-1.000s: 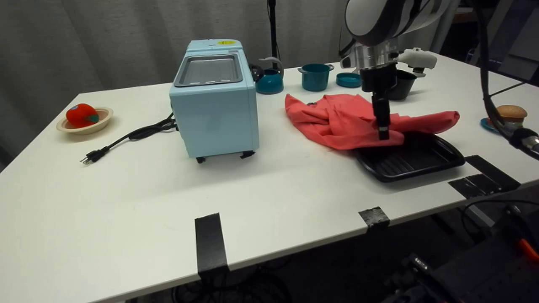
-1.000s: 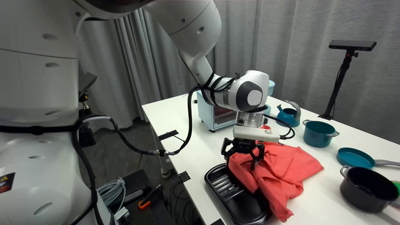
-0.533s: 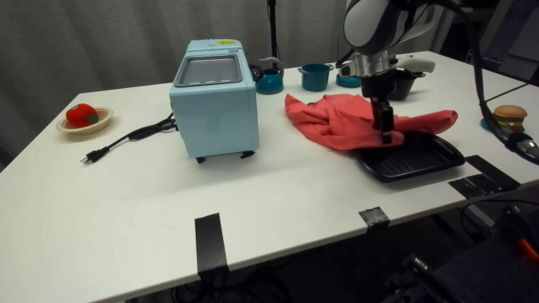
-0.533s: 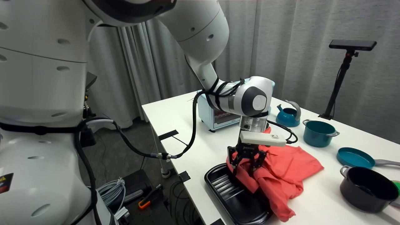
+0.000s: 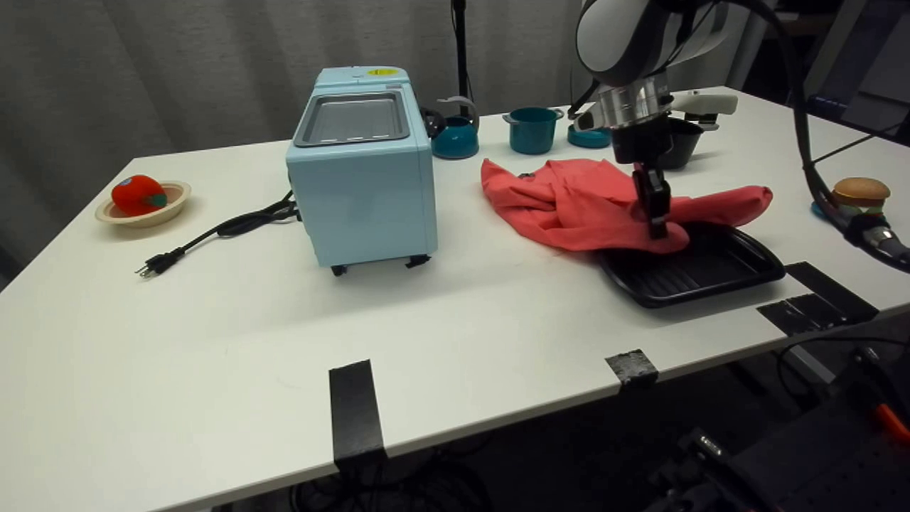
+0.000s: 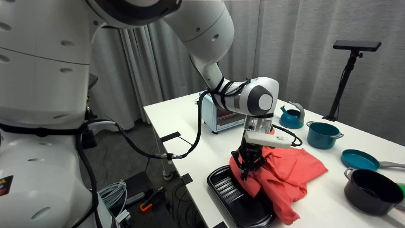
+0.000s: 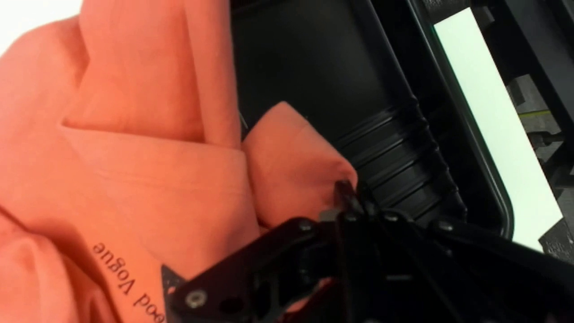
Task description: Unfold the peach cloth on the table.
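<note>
The cloth lies crumpled in folds on the surface, just inward of the tray and partly over the tray's inner rim. The tray sits near one long edge of the surface, the edge marked with black tape, and its ribs show beside the fabric. The hand points down over the tray's inner side, its fingers drawn together with a bit of the cloth pinched at the tips; in the wrist view the fabric puckers there. The word "Vogue" reads upside down on the cloth in that view.

In both exterior views the oven stands well apart from the cloth. In an exterior view its cord trails over the surface, and near a corner beyond it a bowl holds a tomato. Along the edge by the curtain stand the kettle and the teal pot. The pan lies near that same edge, its handle pointing away from the cloth; the black pot stands near the pan, farther in. Toward the end opposite the bowl, a burger sits partly hidden behind a cable.
</note>
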